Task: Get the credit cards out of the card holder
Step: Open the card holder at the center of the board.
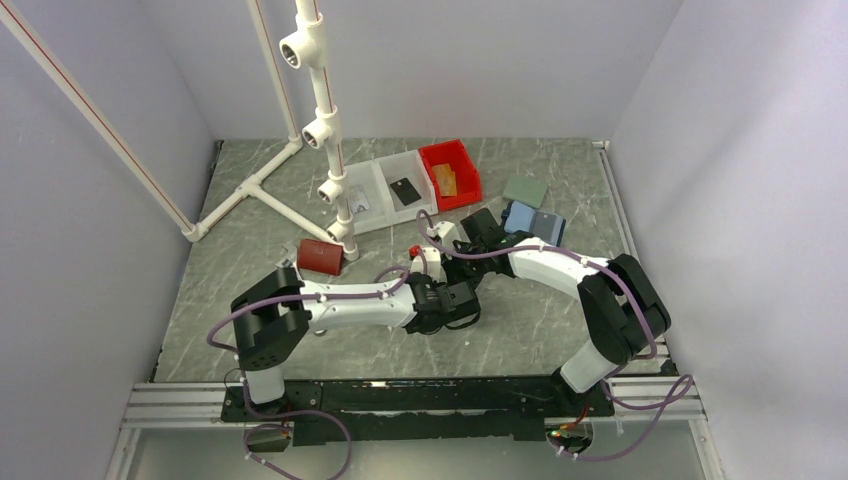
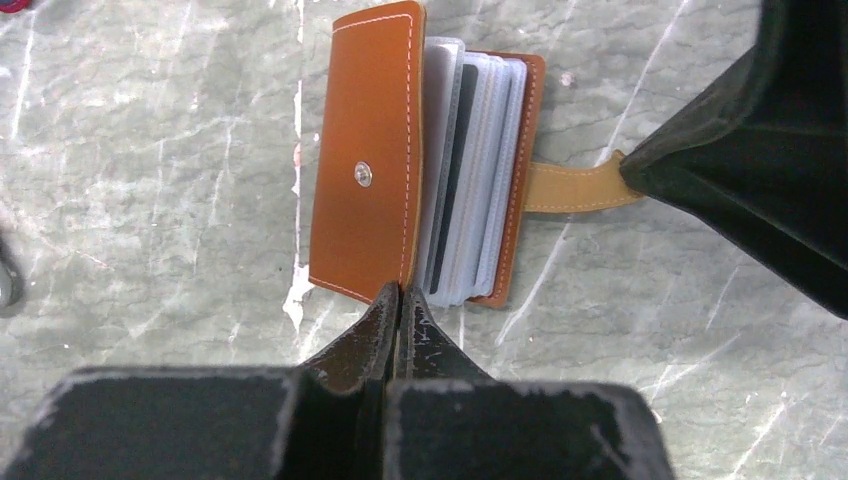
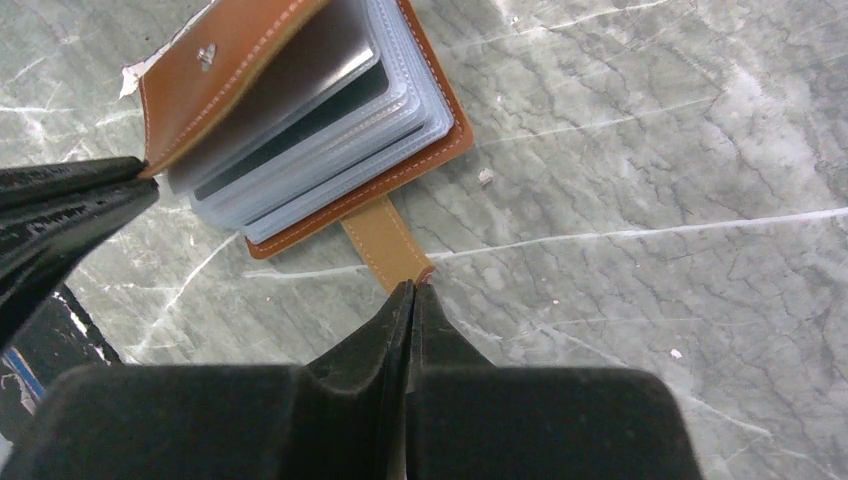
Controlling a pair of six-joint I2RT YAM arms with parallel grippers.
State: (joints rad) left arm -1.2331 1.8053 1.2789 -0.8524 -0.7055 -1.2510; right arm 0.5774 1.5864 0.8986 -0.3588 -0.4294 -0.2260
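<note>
The brown leather card holder [image 2: 365, 150] lies on the grey marbled table with its flap lifted. Clear sleeves [image 2: 490, 180] fan out inside, showing a pale grey card [image 2: 440, 120] and a dark card [image 2: 452, 200]. My left gripper [image 2: 400, 290] is shut on the flap's near corner. My right gripper [image 3: 412, 285] is shut on the end of the holder's tan strap [image 3: 385, 245]. From the right wrist the card holder [image 3: 225, 70] gapes open with the grey card [image 3: 320, 65] over the dark one [image 3: 300, 130], and the left fingers [image 3: 70, 195] pinch its flap. The arms hide the holder from above.
A red bin [image 1: 450, 172] and white trays [image 1: 385, 195] stand at the back, one holding a black card [image 1: 404, 190]. A dark red box [image 1: 320, 256] sits by the white pipe frame [image 1: 325, 120]. A blue case [image 1: 533, 220] and a green pad [image 1: 525, 189] lie back right.
</note>
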